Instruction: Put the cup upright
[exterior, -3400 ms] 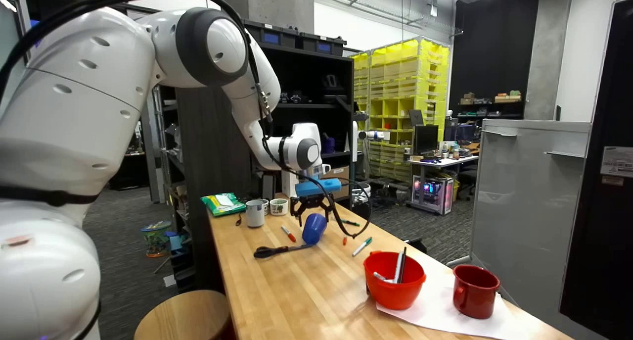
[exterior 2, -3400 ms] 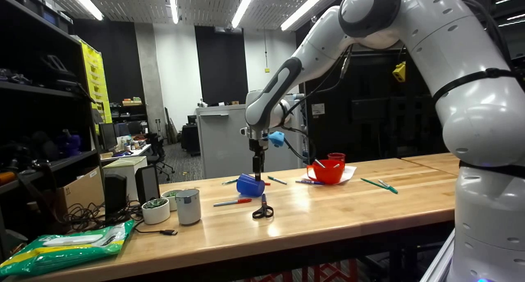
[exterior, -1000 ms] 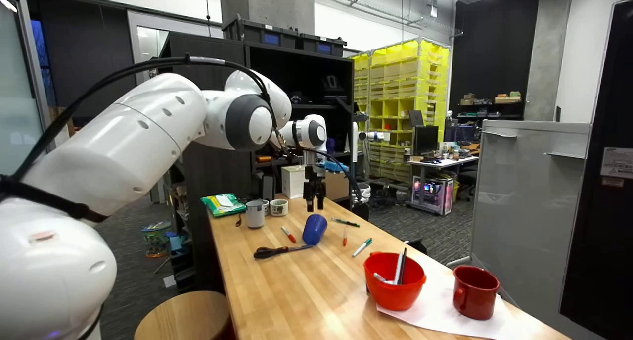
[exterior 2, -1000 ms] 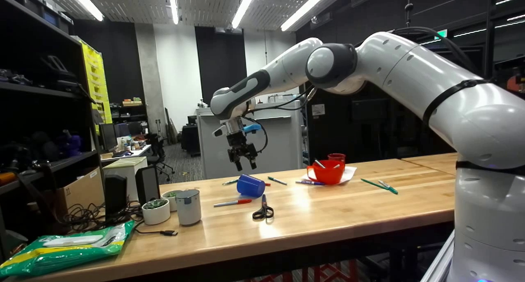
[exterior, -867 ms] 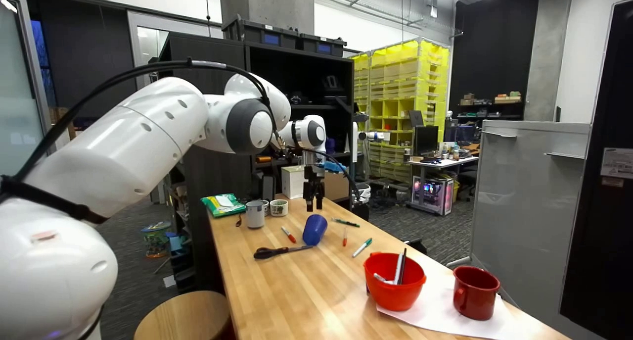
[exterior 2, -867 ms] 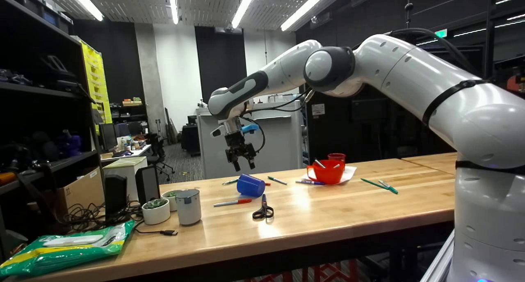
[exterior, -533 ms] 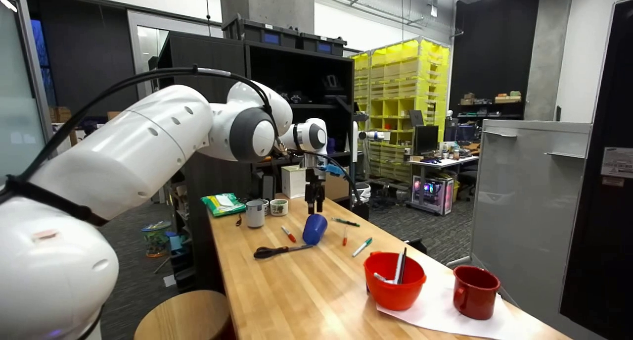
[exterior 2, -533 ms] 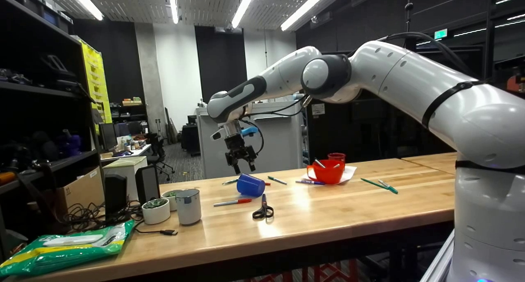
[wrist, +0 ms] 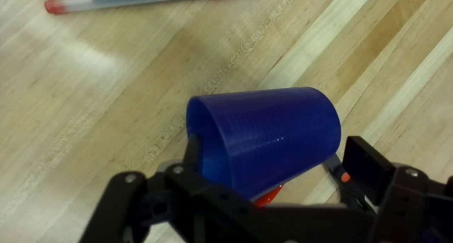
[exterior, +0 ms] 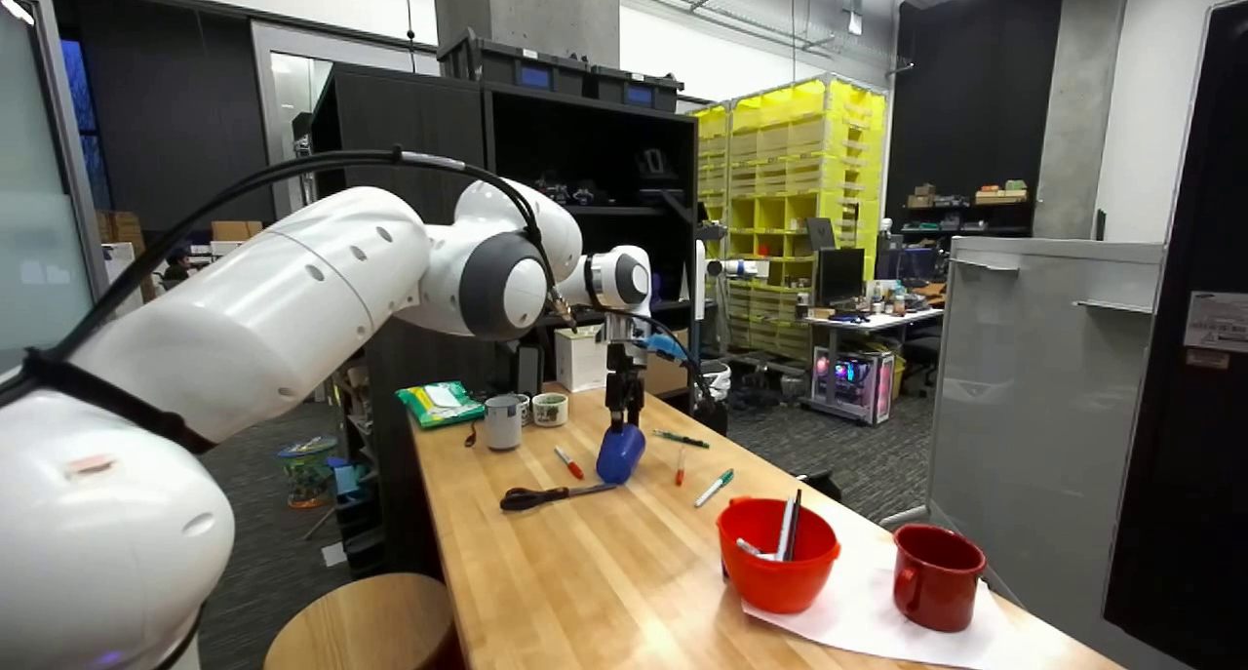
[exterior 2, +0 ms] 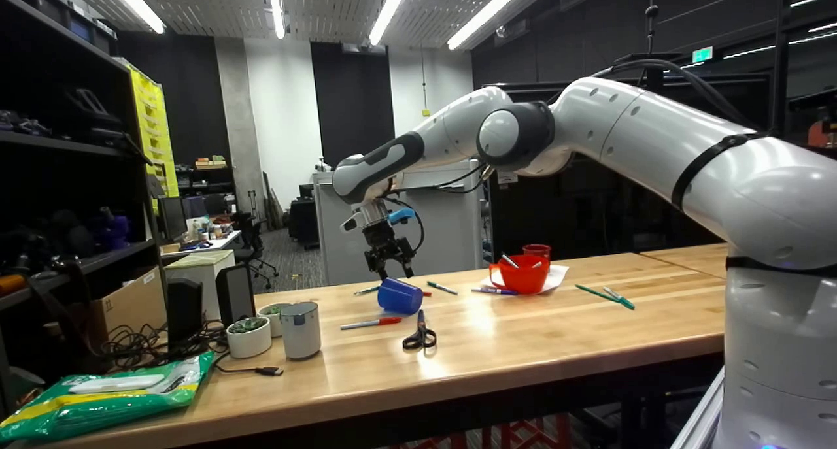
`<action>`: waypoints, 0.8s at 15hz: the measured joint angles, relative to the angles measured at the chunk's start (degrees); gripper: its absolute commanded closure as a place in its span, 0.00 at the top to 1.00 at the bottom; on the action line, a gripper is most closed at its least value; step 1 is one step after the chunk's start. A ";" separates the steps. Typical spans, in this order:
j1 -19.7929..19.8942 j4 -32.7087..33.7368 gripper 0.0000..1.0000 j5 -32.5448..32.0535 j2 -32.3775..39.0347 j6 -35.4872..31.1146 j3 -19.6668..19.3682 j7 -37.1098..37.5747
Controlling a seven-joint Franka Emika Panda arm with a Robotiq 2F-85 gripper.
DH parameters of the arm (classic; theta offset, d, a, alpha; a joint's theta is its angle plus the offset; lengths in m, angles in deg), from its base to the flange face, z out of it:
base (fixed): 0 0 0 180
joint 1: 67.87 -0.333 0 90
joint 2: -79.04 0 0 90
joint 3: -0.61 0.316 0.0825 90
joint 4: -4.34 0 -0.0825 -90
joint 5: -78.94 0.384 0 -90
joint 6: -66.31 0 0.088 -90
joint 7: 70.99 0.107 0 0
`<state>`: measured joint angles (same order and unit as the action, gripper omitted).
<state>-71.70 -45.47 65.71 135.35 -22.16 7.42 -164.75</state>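
Note:
The dark blue cup lies on its side on the wooden table, in both exterior views and in the wrist view. In the wrist view its mouth faces left and its base faces right. My gripper is just above the cup in both exterior views. In the wrist view the gripper is open, with one finger at the cup's mouth and the other beyond its base. The finger at the mouth overlaps the opening; whether it touches the cup I cannot tell.
Scissors lie with their blades reaching the cup. A red marker and other pens lie close by. A grey mug and potted plants stand near. A red bowl and dark red cup stand farther off.
Over three seconds my gripper moved sideways and turned. In the last half second it has come down to the cup, still open. The cup has not visibly moved.

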 measured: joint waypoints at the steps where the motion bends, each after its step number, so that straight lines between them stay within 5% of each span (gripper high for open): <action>1: 0.00 0.32 1.00 0.00 0.22 0.53 0.01 -0.08; 6: 0.00 1.41 1.00 0.01 1.21 2.91 0.11 -0.14; 7: 0.00 1.51 0.75 0.01 1.36 3.27 0.12 -0.14; 9: 0.00 1.71 0.68 0.04 1.61 3.70 0.16 -0.14; 12: 0.00 1.95 0.44 0.04 1.92 4.11 0.17 -0.12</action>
<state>-71.70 -43.52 65.75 137.27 -18.05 7.59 -164.88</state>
